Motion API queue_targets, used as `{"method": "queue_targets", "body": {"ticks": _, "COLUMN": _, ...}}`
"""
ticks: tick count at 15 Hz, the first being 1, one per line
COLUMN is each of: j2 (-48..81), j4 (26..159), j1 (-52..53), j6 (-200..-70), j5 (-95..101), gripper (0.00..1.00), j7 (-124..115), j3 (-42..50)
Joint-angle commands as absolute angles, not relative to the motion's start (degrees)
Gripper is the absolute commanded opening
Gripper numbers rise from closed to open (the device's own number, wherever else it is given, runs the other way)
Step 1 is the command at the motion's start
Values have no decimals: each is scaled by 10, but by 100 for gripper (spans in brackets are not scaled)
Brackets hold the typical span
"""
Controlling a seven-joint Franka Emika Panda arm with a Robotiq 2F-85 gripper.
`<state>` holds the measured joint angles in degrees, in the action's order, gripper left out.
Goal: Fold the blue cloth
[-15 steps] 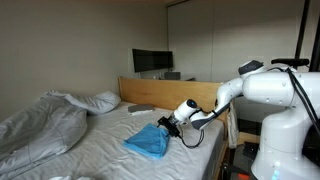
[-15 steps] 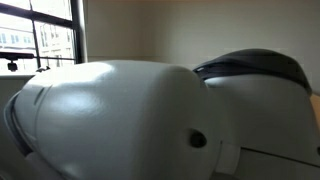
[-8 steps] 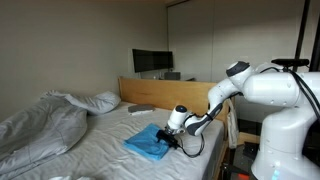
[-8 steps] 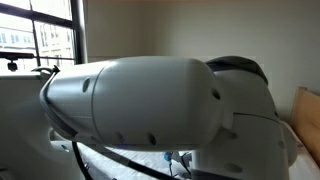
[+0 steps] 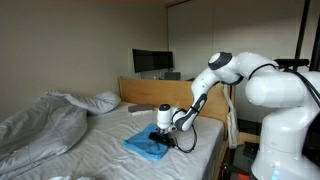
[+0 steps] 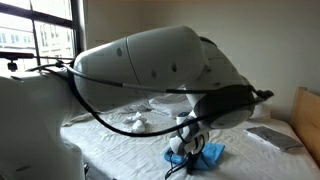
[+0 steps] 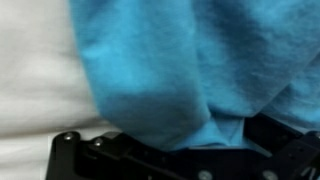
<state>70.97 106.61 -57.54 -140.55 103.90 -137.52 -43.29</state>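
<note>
My gripper (image 5: 158, 134) stands open; the blue cloth (image 7: 190, 70) lies under it, spilling off-frame twelve to three o'clock.

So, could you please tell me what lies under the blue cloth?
The blue cloth lies on the white bed sheet. The gripper is down on it; anything beneath the cloth itself is hidden.

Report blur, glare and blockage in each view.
Wrist view: the cloth fills much of the frame, soft from closeness. In an exterior view the arm looms blurred across the frame, the window overbright. In an exterior view the bed is dim but clear.
</note>
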Motion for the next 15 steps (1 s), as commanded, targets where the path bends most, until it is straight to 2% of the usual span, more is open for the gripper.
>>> {"method": "queue_targets", "body": {"ticks": 1, "j2": 629, "j4": 1057, "j1": -453, "j6": -1413, "j5": 952, "gripper": 100, "j7": -1408, "j3": -341}}
{"method": "queue_targets", "body": {"ticks": 9, "j2": 531, "j4": 1057, "j1": -172, "j6": -1476, "j5": 849, "gripper": 100, "j7": -1457, "j3": -113}}
{"method": "queue_targets", "body": {"ticks": 10, "j2": 529, "j4": 1055, "j1": -148, "j6": -1487, "j5": 856, "gripper": 75, "j7": -1470, "j3": -92}}
{"method": "queue_targets", "body": {"ticks": 12, "j2": 529, "j4": 1052, "j1": -109, "j6": -1499, "j5": 862, "gripper": 68, "j7": -1488, "j3": -56}}
{"method": "queue_targets", "body": {"ticks": 15, "j2": 527, "j4": 1052, "j1": -68, "j6": -1511, "j5": 875, "gripper": 47, "j7": -1516, "j3": -21}}
